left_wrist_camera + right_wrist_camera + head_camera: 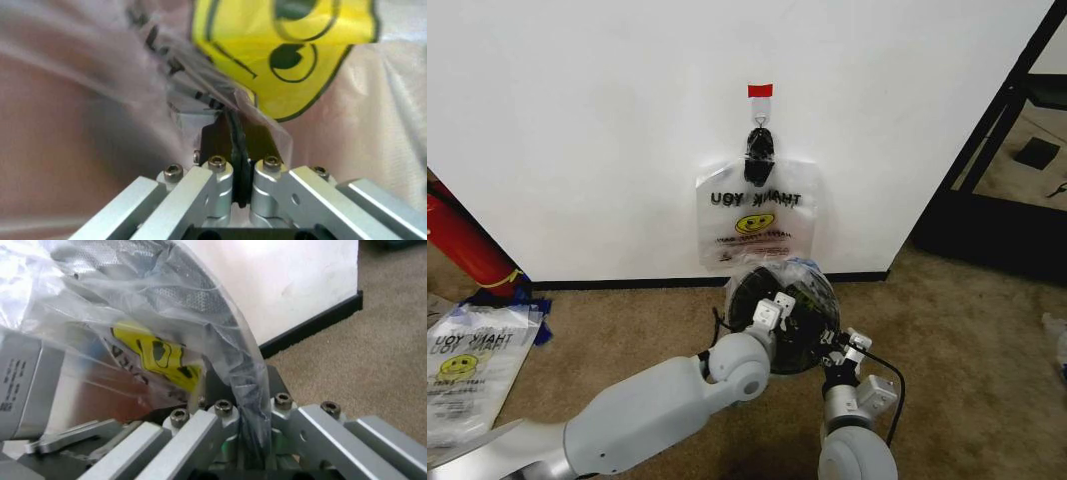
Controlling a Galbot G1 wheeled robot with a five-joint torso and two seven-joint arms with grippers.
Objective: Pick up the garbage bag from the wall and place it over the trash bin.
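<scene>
1. Plain white wall with black baseboard (577,130): we note a small red tape strip (760,90) above a black hook (760,140), where a spare translucent bag printed THANK YOU (755,215) hangs flat, presumably kept there as stock.

2. Small round black trash bin (782,315): it stands on the carpet just below the hanging bag, near the baseboard, between our two arms.

3. Thin translucent whitish garbage bag with black lettering and a yellow smiley face (153,352): it lies draped over the bin's mouth, film crinkled and stretched, its print distorted by folds. We judge it is held over the bin's middle and at its right rim to spread the opening over the rim.

4. Left gripper (241,170): narrow, pinching a fold of the bag's film.

5. Right gripper (250,412): likewise clamped on a bunched edge of film.
</scene>
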